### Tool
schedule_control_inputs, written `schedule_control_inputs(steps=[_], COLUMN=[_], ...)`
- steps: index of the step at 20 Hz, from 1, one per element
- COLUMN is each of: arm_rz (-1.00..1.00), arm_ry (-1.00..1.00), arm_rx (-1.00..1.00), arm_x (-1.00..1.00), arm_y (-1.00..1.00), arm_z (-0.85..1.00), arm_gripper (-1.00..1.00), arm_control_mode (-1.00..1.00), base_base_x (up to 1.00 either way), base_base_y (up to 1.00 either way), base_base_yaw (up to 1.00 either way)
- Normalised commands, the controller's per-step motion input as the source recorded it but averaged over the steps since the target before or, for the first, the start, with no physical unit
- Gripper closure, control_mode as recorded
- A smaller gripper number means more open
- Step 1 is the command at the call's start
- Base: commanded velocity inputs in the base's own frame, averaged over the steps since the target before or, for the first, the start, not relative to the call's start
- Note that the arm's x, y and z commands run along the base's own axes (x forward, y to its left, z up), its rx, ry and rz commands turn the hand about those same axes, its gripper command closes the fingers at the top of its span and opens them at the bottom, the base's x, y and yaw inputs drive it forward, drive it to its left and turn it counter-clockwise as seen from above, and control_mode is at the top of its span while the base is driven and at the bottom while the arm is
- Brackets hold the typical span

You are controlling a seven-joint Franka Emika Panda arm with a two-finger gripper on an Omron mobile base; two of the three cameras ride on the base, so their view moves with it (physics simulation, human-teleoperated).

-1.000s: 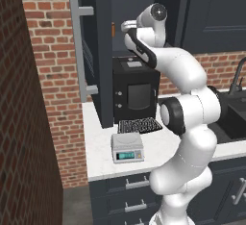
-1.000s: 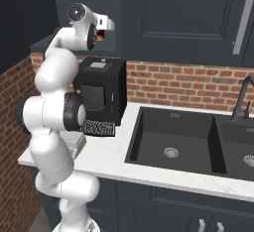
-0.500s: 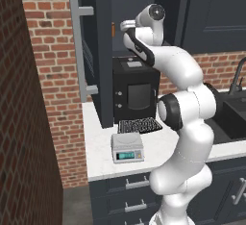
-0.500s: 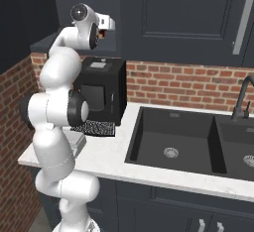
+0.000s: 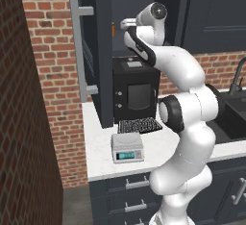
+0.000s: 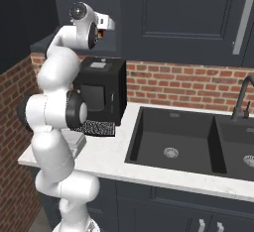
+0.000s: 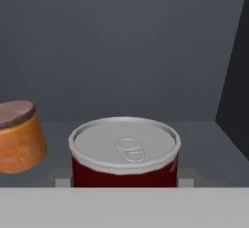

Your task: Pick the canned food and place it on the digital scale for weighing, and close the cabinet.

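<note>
Since a second ago the gripper [image 7: 124, 183] has been closed from wide onto the canned food [image 7: 124, 154], which is now clamped inside the open cabinet [image 5: 98, 51], beside an orange item [image 7: 19, 137]. The digital scale [image 5: 127, 147] is seen on the table [image 5: 98, 152] below.

The white tabletop [image 5: 98, 147] carries the digital scale [image 5: 127, 147] near its front edge, just ahead of a black ribbed mat [image 5: 140, 125]; behind the mat a black box appliance [image 5: 136, 93] stands against the brick wall, and a dark sink [image 6: 174, 139] is sunk into the tabletop's right part. Inside the cabinet [image 5: 103, 51], the grey shelf [image 7: 209, 144] bears the canned food [image 7: 125, 152] upright near its front edge, with an orange item [image 7: 19, 137] beside it, apart.
</note>
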Motion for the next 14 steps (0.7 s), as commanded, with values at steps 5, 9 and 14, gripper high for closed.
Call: schedule_control_inputs(steps=[5, 9, 14], arm_rz=[0.00, 0.00, -0.02], arm_ry=[-0.28, -0.22, -0.11], arm_rx=[0.11, 0.01, 0.00], arm_x=[-0.89, -0.84, -0.63], arm_y=[0.15, 0.67, 0.54], arm_z=[-0.01, -0.04, 0.00], arm_gripper=[1.00, 1.00, 1.00], arm_control_mode=[-1.00, -1.00, -1.00], base_base_x=[0.00, 0.00, 0.00], base_base_y=[0.00, 0.00, 0.00], base_base_yaw=[0.00, 0.00, 0.00])
